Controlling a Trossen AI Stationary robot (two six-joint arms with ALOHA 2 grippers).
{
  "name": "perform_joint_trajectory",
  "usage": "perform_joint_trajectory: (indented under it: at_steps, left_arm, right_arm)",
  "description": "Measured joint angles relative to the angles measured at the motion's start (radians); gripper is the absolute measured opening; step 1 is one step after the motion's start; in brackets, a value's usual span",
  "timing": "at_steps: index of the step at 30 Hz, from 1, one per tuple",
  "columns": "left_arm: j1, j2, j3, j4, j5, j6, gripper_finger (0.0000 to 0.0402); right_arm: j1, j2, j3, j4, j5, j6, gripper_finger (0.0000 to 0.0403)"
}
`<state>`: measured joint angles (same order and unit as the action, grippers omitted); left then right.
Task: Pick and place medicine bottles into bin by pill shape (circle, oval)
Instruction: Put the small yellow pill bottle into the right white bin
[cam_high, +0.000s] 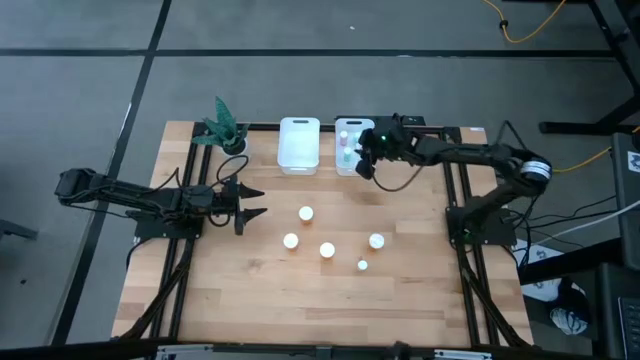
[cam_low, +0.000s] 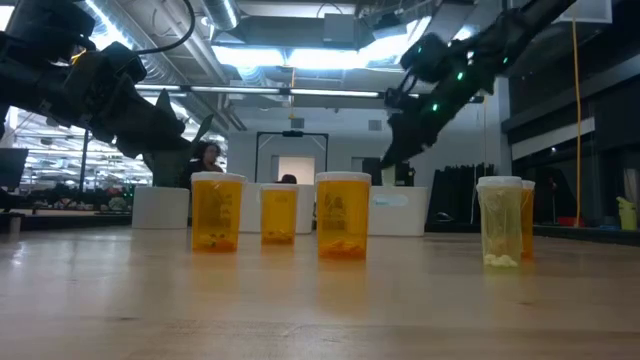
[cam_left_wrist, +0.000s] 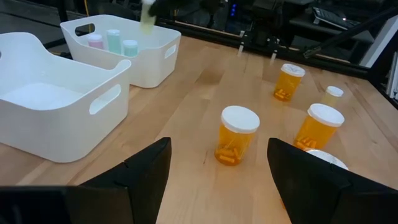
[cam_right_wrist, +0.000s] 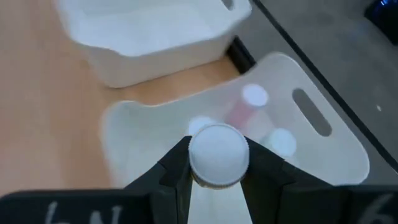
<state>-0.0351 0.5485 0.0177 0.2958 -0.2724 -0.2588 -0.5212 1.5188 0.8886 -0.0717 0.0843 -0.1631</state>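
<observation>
Nearest us, 5 medicine bottles (cam_high: 327, 250) stand upright mid-table, white caps over amber or pale bodies. We judge them light, rigid and slick, best pinched at the ribbed cap or just under it. Beside them our left gripper (cam_high: 252, 201) waits, fingers spread and empty. Farther back, our right gripper (cam_right_wrist: 219, 163) is clamped on a white-capped bottle (cam_right_wrist: 218, 155) above the right bin (cam_right_wrist: 323, 149), which holds 3.

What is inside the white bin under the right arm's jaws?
The right bin holds three small bottles: pink, green, bluish. The right gripper holds another over it, covering part of the floor.
</observation>
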Motion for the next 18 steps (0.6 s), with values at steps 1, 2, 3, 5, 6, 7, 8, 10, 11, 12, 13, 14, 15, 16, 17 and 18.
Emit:
perform_joint_trajectory:
  at_steps: [1,2,3,5,6,7,8,10,11,12,13,14,15,16,17,18]
  left_arm:
    - [0.0,0.0,0.0,0.0,0.0,0.0,0.0259]
    - [0.0,0.0,0.0,0.0,0.0,0.0,0.0259]
    - [0.0,0.0,0.0,0.0,0.0,0.0,0.0259]
    - [0.0,0.0,0.0,0.0,0.0,0.0,0.0259]
    - [0.0,0.0,0.0,0.0,0.0,0.0,0.0259]
    - [0.0,0.0,0.0,0.0,0.0,0.0,0.0259]
    - [0.0,0.0,0.0,0.0,0.0,0.0,0.0259]
    - [0.0,0.0,0.0,0.0,0.0,0.0,0.0259]
    - [0.0,0.0,0.0,0.0,0.0,0.0,0.0259]
    - [0.0,0.0,0.0,0.0,0.0,0.0,0.0259]
    - [0.0,0.0,0.0,0.0,0.0,0.0,0.0259]
    - [0.0,0.0,0.0,0.0,0.0,0.0,0.0259]
    - [0.0,0.0,0.0,0.0,0.0,0.0,0.0259]
    - [0.0,0.0,0.0,0.0,0.0,0.0,0.0259]
    - [0.0,0.0,0.0,0.0,0.0,0.0,0.0259]
    - [0.0,0.0,0.0,0.0,0.0,0.0,0.0259]
  right_arm:
    - [-0.015,0.02,0.0,0.014,-0.001,0.0,0.0111]
    - [-0.029,0.04,0.0,0.039,-0.003,0.0,0.0112]
    - [-0.042,0.056,0.0,0.052,-0.011,0.001,0.0112]
    - [-0.065,0.086,0.0,0.075,-0.042,0.001,0.0112]
    - [-0.074,0.099,0.0,0.083,-0.059,0.002,0.0112]
    - [-0.081,0.111,0.0,0.085,-0.07,0.002,0.0112]
    - [-0.087,0.123,0.0,0.09,-0.081,0.003,0.0112]
    - [-0.097,0.141,0.0,0.093,-0.087,0.003,0.0112]
    - [-0.1,0.148,0.0,0.097,-0.087,0.003,0.0112]
    - [-0.103,0.153,0.0,0.097,-0.087,0.003,0.0112]
    - [-0.104,0.159,0.0,0.1,-0.087,0.001,0.0112]
    - [-0.106,0.164,0.0,0.106,-0.088,0.0,0.0112]
    - [-0.106,0.169,0.0,0.106,-0.087,-0.001,0.0112]
    - [-0.106,0.174,0.0,0.109,-0.088,-0.004,0.0112]
    - [-0.106,0.177,0.0,0.11,-0.093,-0.01,0.0112]
    - [-0.106,0.181,0.0,0.108,-0.102,-0.023,0.0112]
